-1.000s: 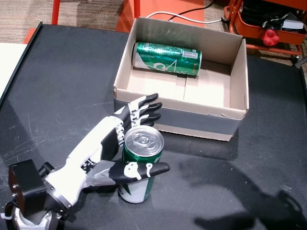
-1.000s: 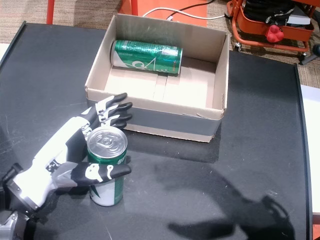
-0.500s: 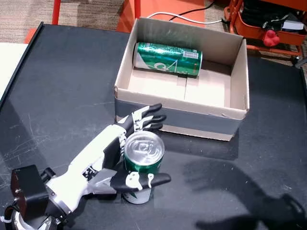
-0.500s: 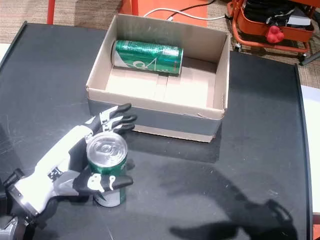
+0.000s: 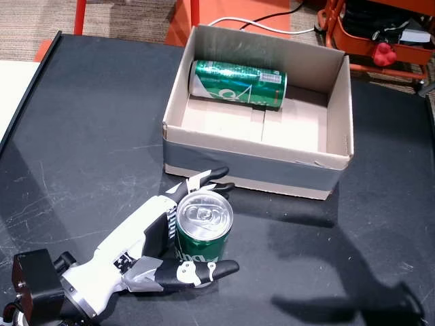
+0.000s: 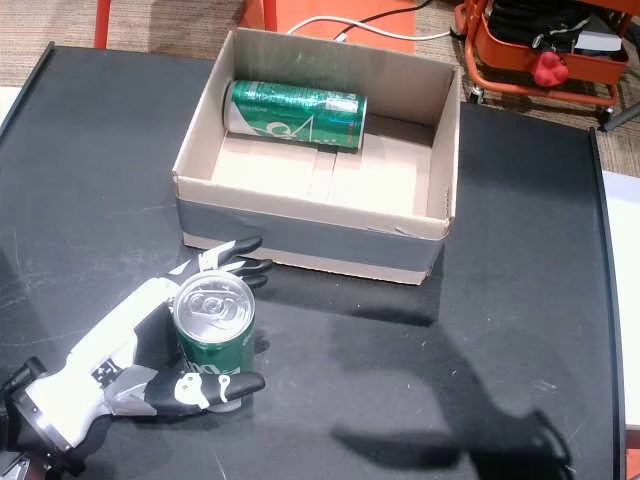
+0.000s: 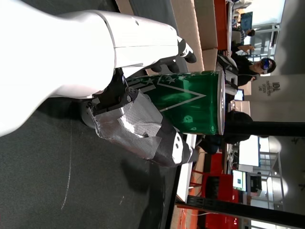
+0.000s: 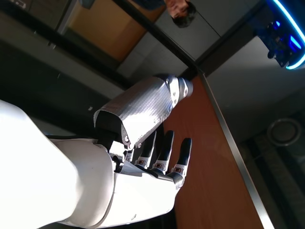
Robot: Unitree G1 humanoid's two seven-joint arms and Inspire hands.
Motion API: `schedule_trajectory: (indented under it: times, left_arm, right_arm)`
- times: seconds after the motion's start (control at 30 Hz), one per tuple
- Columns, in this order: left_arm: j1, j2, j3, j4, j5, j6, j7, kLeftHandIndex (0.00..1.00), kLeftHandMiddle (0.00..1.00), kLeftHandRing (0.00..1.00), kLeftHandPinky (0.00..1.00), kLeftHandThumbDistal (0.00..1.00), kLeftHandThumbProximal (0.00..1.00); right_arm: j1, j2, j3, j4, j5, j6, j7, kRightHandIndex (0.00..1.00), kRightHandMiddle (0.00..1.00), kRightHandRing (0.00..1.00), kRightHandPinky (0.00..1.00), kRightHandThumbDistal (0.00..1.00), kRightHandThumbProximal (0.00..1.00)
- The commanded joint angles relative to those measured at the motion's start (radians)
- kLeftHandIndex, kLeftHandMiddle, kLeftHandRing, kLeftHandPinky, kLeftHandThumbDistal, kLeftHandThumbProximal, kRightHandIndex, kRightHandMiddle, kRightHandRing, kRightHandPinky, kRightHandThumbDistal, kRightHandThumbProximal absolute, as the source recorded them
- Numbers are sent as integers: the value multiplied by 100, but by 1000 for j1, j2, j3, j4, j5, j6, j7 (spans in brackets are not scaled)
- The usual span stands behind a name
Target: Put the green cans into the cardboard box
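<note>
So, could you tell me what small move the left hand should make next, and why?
Probably lift higher. The left hand grips the upright green can low, just short of the cardboard box, whose near wall it must clear to join the can lying inside.

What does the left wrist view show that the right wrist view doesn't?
Only the left wrist view shows the left hand wrapped around an upright green can on the black table, with people in the background.

Only the right wrist view shows the right hand, open and holding nothing, in front of what looks like a ceiling.

Both are turned pictures, each filled mostly by its own white arm, and neither clearly shows the inside of the cardboard box.
</note>
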State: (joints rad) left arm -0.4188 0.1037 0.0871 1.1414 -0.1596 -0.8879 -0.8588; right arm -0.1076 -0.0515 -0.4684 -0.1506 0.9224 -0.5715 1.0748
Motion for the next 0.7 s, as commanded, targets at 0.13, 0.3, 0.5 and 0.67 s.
schedule_trajectory:
  times: [0.13, 0.3, 0.5, 0.67]
  left_arm:
    - [1, -5, 9, -9, -13, 27, -13, 100, 95, 95, 100, 86, 23]
    - [-9, -11, 12, -10, -13, 29, -16, 100, 94, 94, 100, 83, 22]
    - [-16, -3, 10, -8, 7, 16, 8, 100, 93, 94, 99, 86, 25]
    - [-16, -2, 10, -3, 1, 19, -1, 100, 94, 94, 99, 84, 21]
  right_arm:
    - [20, -27, 13, -5, 10, 15, -2, 58, 62, 67, 67, 94, 35]
    - [22, -31, 25, -6, 28, 31, 3, 60, 63, 68, 67, 100, 37]
    - [21, -21, 22, -6, 33, 27, -2, 58, 60, 67, 66, 97, 35]
    - [27, -16, 20, -11, 38, 25, -5, 58, 60, 65, 64, 99, 34]
